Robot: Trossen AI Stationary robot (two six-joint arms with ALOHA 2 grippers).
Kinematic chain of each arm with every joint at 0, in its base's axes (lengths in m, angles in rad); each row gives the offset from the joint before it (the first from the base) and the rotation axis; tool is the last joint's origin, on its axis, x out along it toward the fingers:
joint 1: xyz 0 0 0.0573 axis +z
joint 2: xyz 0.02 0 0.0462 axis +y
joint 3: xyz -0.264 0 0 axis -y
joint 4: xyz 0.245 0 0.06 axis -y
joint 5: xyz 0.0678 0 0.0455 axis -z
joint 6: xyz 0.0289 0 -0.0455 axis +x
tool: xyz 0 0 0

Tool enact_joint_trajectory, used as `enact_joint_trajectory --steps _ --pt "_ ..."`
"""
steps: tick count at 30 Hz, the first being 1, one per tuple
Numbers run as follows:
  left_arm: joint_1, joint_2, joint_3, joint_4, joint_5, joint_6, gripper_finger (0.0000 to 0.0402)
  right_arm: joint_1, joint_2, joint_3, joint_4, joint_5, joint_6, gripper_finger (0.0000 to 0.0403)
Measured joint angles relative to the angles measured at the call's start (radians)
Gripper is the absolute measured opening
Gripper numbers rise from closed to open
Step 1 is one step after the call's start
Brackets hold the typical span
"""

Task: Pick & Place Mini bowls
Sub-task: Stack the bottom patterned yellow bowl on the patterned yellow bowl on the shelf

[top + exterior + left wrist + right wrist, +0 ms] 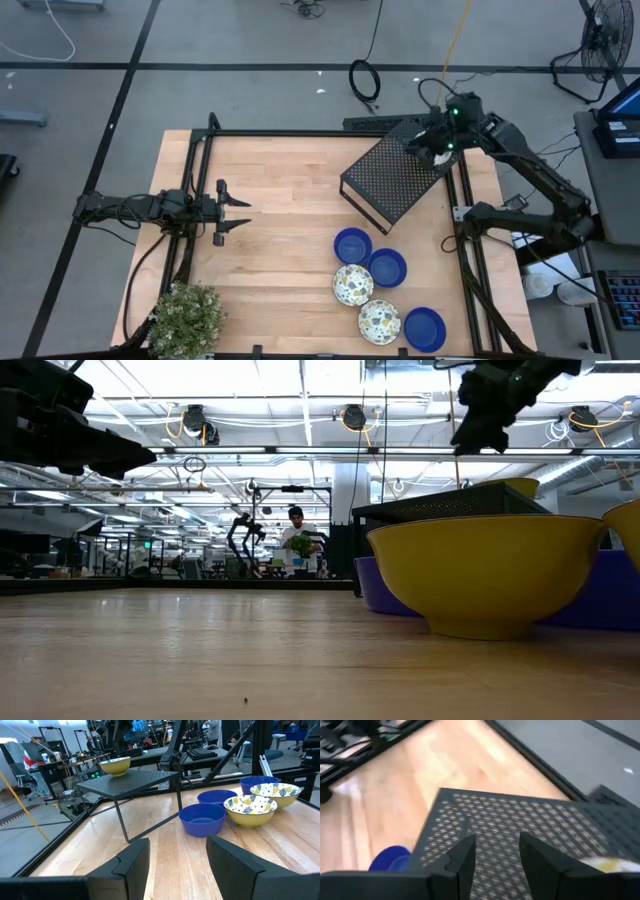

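Right gripper (496, 857) hung empty, jaws apart, above the black perforated box (395, 178) | one mini bowl (115, 766) sat on the box, five bowls (378, 295) on the table (280, 230) | probably light, rigid, glazed-slick, chippable; pinch the rim | left gripper (240, 212) parked, parted

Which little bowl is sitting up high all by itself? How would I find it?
Look for the black perforated box at the back right of the wooden table. On its far corner, right under the right gripper, sits one floral bowl with a yellow outside. It is the only bowl up on the box; the other five sit together down on the table near the front.
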State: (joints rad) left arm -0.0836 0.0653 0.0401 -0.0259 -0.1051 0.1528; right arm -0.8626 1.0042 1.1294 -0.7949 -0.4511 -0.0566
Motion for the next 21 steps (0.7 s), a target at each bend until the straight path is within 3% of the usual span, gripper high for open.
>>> enact_joint_trajectory --steps 21 --pt "0.000 0.000 0.000 0.000 0.000 0.000 0.0198 0.565 0.000 0.000 0.135 0.016 0.182 0.0141"
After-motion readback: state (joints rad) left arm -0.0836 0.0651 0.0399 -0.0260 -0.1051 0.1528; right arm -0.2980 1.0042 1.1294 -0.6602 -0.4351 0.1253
